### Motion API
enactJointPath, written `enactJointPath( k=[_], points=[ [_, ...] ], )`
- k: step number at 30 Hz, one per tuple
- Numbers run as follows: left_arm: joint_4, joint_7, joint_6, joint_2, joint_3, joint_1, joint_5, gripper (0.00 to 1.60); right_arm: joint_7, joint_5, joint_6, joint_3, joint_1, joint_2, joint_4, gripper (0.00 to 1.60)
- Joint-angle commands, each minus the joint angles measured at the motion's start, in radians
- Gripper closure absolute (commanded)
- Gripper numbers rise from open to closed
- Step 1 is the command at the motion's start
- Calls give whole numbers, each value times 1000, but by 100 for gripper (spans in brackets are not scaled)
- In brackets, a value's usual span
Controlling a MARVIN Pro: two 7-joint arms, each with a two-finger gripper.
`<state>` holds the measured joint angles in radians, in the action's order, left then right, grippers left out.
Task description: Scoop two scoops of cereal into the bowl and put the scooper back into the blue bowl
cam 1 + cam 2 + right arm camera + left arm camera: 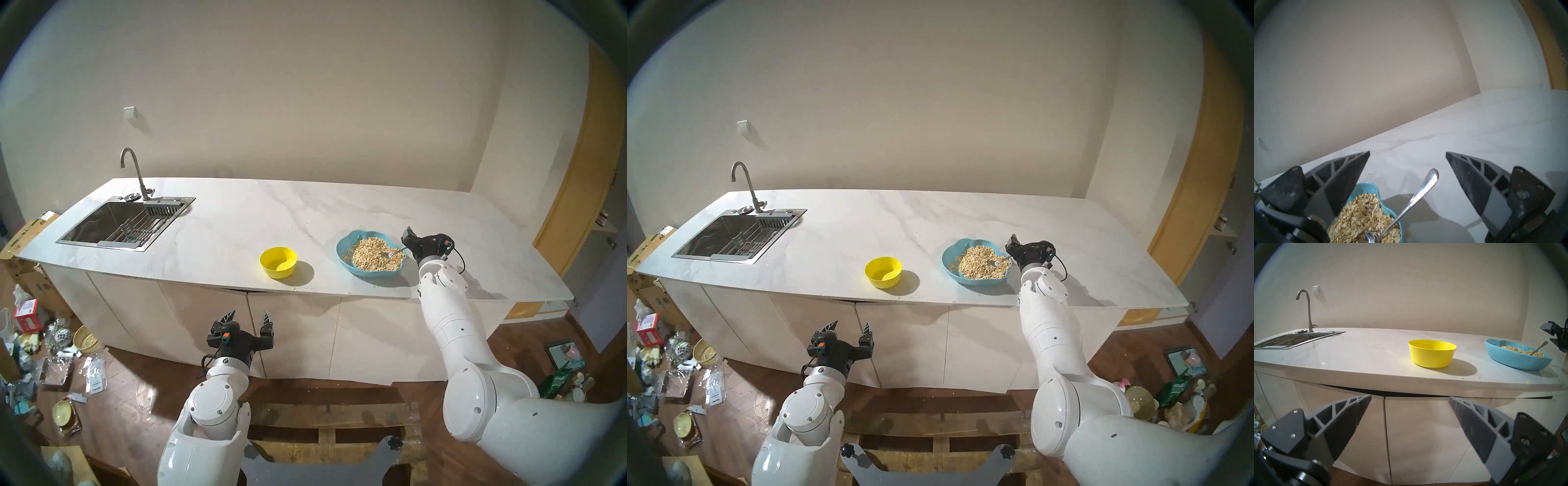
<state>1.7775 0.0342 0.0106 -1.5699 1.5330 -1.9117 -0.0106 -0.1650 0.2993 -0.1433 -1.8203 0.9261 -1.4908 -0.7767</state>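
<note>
The yellow bowl (278, 262) (883, 271) (1432, 353) stands near the counter's front edge and looks empty. To its right, the teal wavy-rimmed blue bowl (373, 272) (1517, 361) (1364, 188) holds a heap of cereal (368, 256) (1359, 217). The scooper, a silver spoon (393, 253) (1417, 196), lies with its head in the cereal and its handle pointing out over the right rim. My right gripper (407, 242) (1408, 152) is open at the bowl's right side, its fingers well apart on either side of the handle. My left gripper (249, 314) (1410, 396) is open and empty, in front of the counter, a little above the height of its top.
A steel sink (112, 224) with a faucet (135, 169) is set in the counter's far left. A few loose flakes (1462, 377) lie by the front edge. Clutter (51, 339) covers the floor on the left, and more lies on the right. A wooden pallet (322, 424) lies below me.
</note>
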Motion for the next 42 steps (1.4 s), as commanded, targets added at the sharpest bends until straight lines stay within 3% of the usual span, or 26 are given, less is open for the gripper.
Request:
enactJointPath(
  k=[1, 9, 16, 42],
  points=[
    [26, -4, 6, 0, -2, 5, -2, 0, -21, 2, -36, 3, -61, 16, 39, 0],
    [24, -3, 6, 0, -2, 7, -1, 0, -36, 1, -72, -3, -127, 64, 162, 0],
    [25, -3, 6, 0, -3, 6, -2, 0, -47, 14, -98, -21, -153, 78, 208, 0],
    [25, -3, 6, 0, -3, 6, -2, 0, -49, 47, -133, -68, -267, 55, 408, 0]
  ],
)
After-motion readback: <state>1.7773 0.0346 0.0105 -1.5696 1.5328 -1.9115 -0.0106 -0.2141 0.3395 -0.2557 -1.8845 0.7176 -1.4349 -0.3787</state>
